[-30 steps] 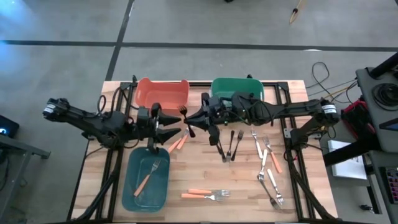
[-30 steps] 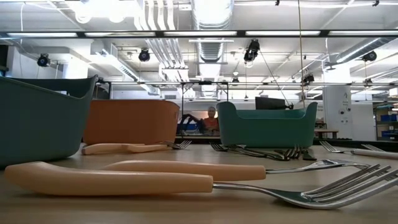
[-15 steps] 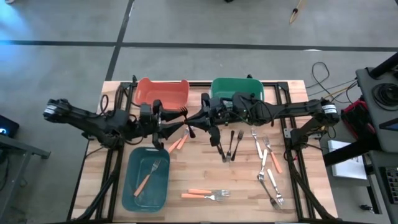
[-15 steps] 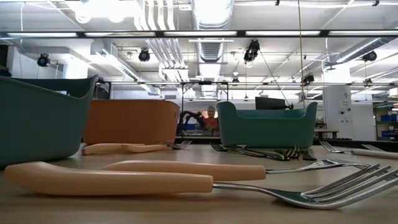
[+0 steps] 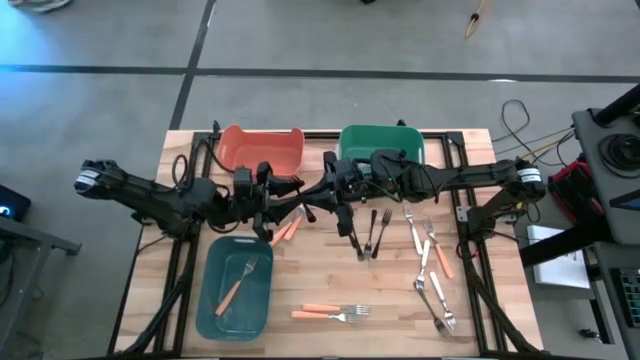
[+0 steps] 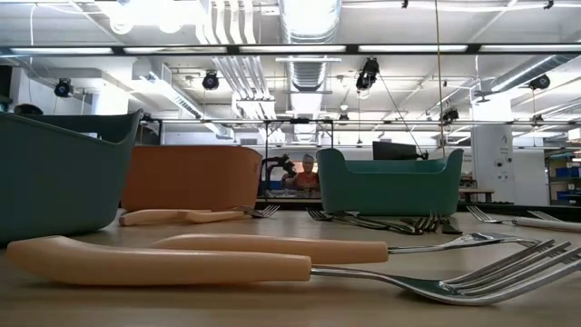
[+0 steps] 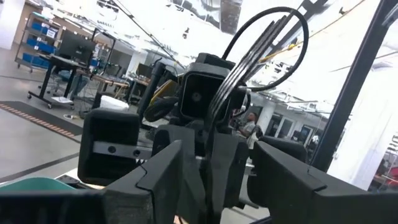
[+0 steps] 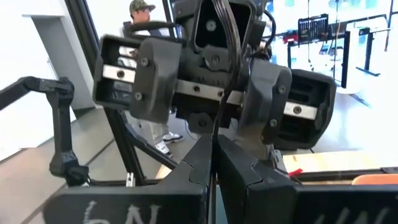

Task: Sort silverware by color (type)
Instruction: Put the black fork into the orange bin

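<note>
My right gripper [image 5: 308,198] hangs above the table's middle, shut on a black fork [image 5: 295,183]. My left gripper [image 5: 283,202] faces it from the left. It is open, with its fingers [image 7: 163,177] standing on either side of the right gripper's fingertips and the fork; I see no touch. An orange-handled fork [image 5: 240,282] lies in the teal bin [image 5: 212,300]. More orange-handled forks [image 5: 330,312], black forks [image 5: 367,235] and white-handled pieces [image 5: 432,272] lie flat on the wooden table. My right gripper pinches the black fork between its two shut fingers; only the fork's thin edge [image 8: 214,167] shows between the fingertips. The fingers lie about level, coming from the table's right. The fork is lifted clear of the table, with its tined end [image 5: 292,180] toward the far edge.
An orange bin [image 5: 262,148] and a green bin [image 5: 380,142] stand at the table's far edge. Two orange-handled pieces [image 5: 286,230] lie under the grippers. A person [image 6: 305,174] is in the room beyond the table.
My left gripper has moved toward the table's right edge, up to my right gripper and the black fork, so its open fingers now flank the fork. My right gripper and the fork have kept still.
</note>
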You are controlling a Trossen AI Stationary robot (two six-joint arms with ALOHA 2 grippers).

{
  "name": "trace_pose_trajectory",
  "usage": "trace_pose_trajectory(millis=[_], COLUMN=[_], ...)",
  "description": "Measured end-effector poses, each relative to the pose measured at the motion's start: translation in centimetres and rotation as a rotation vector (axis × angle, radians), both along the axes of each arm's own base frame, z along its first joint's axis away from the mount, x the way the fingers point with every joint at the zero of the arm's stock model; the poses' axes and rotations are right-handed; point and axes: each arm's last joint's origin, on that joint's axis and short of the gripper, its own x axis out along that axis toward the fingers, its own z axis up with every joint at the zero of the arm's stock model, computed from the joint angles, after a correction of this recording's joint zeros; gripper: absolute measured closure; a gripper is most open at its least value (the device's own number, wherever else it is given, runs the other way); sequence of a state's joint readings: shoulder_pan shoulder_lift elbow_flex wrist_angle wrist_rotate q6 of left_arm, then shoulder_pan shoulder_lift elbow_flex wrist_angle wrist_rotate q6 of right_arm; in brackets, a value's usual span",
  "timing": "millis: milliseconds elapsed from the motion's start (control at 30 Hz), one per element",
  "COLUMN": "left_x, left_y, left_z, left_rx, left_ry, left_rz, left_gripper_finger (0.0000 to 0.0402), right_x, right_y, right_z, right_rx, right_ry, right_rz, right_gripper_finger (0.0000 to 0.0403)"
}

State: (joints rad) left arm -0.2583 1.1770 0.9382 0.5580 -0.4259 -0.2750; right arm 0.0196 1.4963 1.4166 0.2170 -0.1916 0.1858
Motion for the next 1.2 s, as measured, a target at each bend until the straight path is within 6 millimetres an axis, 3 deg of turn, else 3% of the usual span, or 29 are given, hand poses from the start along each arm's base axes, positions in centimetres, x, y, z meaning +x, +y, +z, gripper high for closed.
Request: trace_pose_trajectory(millis=[167, 467, 833, 1200], left_x=[0.0, 0.1, 0.1, 0.2], left_y=[0.1, 0.6, 0.7, 1.2], left_z=[0.0, -0.1, -0.1, -0.3], left_rx=[-0.004, -0.049, -0.062, -0.068], left_ry=[-0.002, 0.000, 0.001, 0.018], left_rz=[0.005, 0.017, 0.039, 0.088], left_gripper_finger=[0.0266, 0.0394, 0.0401, 0.0401], right_x=[0.0, 0.0, 0.0, -0.5], right_y=[0.0, 0.0, 0.0, -0.5], right_z=[0.0, -0.1, -0.1, 0.2], right_rx=[-0.004, -0.005, 0.008, 0.047], right_ry=[0.002, 0.004, 0.007, 0.042], right_rz=[0.000, -0.004, -0.007, -0.018], right_gripper_finger=[0.0394, 0.0394, 0.0378, 0.0252])
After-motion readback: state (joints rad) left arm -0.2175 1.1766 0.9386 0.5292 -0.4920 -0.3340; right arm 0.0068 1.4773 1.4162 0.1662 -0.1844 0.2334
